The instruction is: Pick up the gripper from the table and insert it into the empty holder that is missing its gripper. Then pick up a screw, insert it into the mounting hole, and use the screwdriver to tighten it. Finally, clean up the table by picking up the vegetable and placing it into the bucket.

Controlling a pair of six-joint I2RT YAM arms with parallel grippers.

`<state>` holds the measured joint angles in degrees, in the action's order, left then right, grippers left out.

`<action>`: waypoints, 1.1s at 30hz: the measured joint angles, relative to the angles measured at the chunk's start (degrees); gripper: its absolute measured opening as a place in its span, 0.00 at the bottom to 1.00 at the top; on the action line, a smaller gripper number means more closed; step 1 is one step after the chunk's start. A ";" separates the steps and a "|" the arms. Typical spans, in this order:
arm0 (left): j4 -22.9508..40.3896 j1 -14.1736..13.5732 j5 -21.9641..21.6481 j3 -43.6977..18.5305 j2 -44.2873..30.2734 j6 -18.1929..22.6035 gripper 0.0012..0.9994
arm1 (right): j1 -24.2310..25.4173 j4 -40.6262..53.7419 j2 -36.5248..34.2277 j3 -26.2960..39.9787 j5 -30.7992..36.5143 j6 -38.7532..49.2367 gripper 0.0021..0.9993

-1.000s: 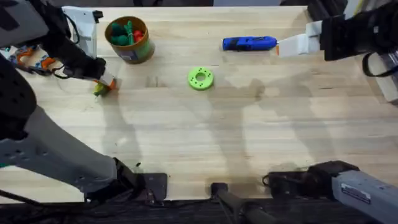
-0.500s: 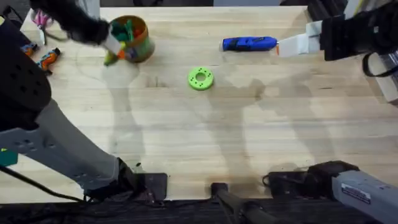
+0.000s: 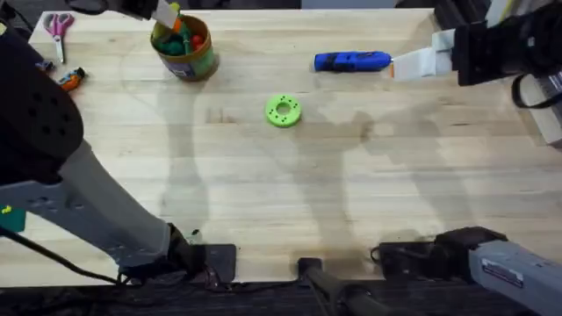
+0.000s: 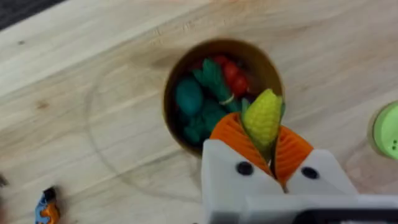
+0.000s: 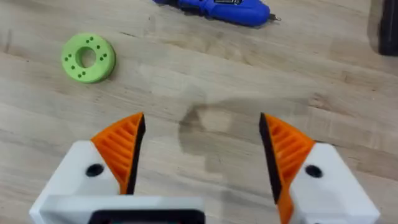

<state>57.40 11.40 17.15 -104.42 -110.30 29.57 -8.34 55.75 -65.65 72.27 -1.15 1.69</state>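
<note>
While the left hand (image 4: 266,146) hangs above the small round olive-green bucket (image 3: 184,51) at the far left of the pale wooden table (image 3: 290,184), its orange ribbed pads (image 4: 231,134) are clamped on the small yellow-green oblong toy vegetable (image 4: 262,116), which pokes up between them. Seen from the left wrist, the vegetable sits over the bucket's rim on the side nearer the hand, not yet inside. Bucket holds dark green and red toy vegetables (image 4: 211,93). From overhead, the left hand (image 3: 163,12) shows at the far edge, over the bucket's mouth. Right hand (image 5: 202,149) is spread wide with nothing between its orange pads (image 5: 124,146), hovering over bare wood; overhead places it (image 3: 413,65) at the far right, just beside the tip end of the blue pen-shaped powered screwdriver (image 3: 352,61), which lies flat on the table. Green round plastic disc with holes (image 3: 283,111) lies near the table's middle, well apart from bucket and screwdriver. Pink-handled scissors (image 3: 58,26) and a small orange-handled tool (image 3: 72,79) lie at the far left edge.
</note>
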 joint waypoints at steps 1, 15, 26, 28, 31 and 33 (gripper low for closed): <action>-1.00 -0.34 0.00 0.00 -0.02 -0.59 0.02 | 0.00 0.00 0.00 0.00 0.00 0.00 0.99; -3.64 -1.69 0.16 0.02 -7.25 -7.17 0.81 | 0.00 0.00 0.00 0.00 0.00 0.00 0.99; -0.25 -1.62 0.20 0.00 -5.13 -10.70 0.99 | 0.00 0.00 0.00 0.00 0.00 0.00 0.99; 1.97 -1.62 0.18 0.00 -3.11 -11.26 0.99 | 0.00 0.00 0.00 0.00 0.00 0.00 0.99; 6.45 -1.62 0.17 0.00 1.73 -10.98 0.99 | 0.00 0.02 0.00 0.00 0.00 0.00 0.99; 9.51 -1.62 0.20 0.00 6.22 -10.54 0.99 | 0.00 0.02 0.00 0.00 0.00 0.00 0.99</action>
<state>66.91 9.78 17.34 -104.42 -104.08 19.03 -8.34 55.77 -65.65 72.27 -1.15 1.69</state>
